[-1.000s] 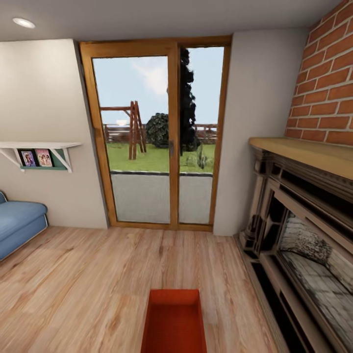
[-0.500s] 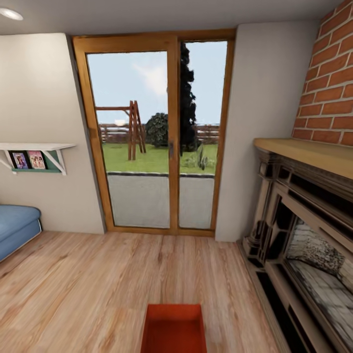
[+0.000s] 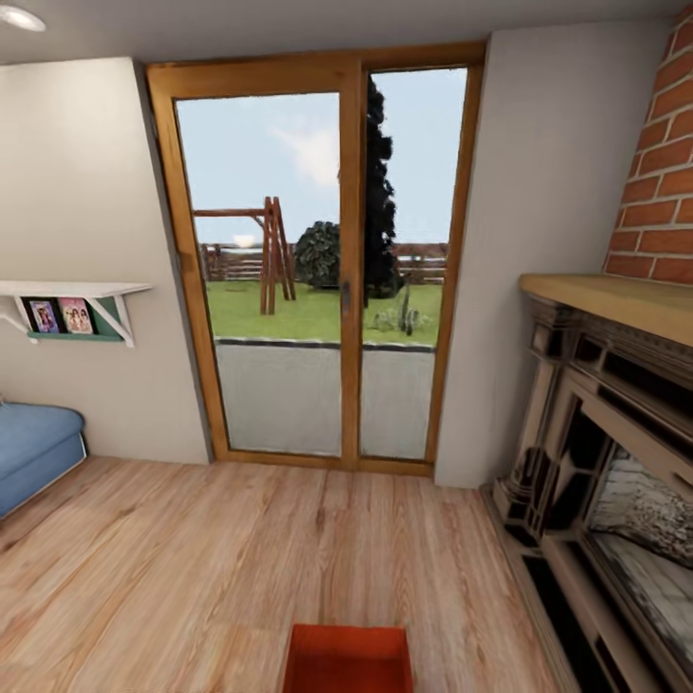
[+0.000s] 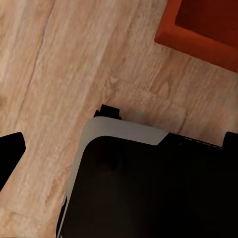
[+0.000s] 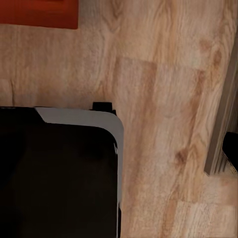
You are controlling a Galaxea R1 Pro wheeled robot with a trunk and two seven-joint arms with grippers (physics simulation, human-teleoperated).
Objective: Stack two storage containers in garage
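Note:
One red-orange storage container (image 3: pixel 346 660) sits on the light wood planks of the living room, cut off by the bottom edge of the head view. Its corner shows in the left wrist view (image 4: pixel 206 27) and a strip of it in the right wrist view (image 5: pixel 37 12). My left gripper (image 4: pixel 120 147) hangs open over the planks beside my dark base, apart from the container. My right gripper (image 5: pixel 121 153) is open too, with one black fingertip (image 5: pixel 232 148) showing beside the base. The garage is out of view.
Wood-framed glass doors (image 3: pixel 327 269) stand straight ahead. A dark fireplace mantel (image 3: pixel 606 423) under a red brick chimney (image 3: pixel 664 183) lines the right side. A blue sofa (image 3: pixel 34 448) and a wall shelf (image 3: pixel 72 294) are at the left.
The whole head view has shifted, so the camera has moved. The doors look larger, and less of the container shows at the bottom edge.

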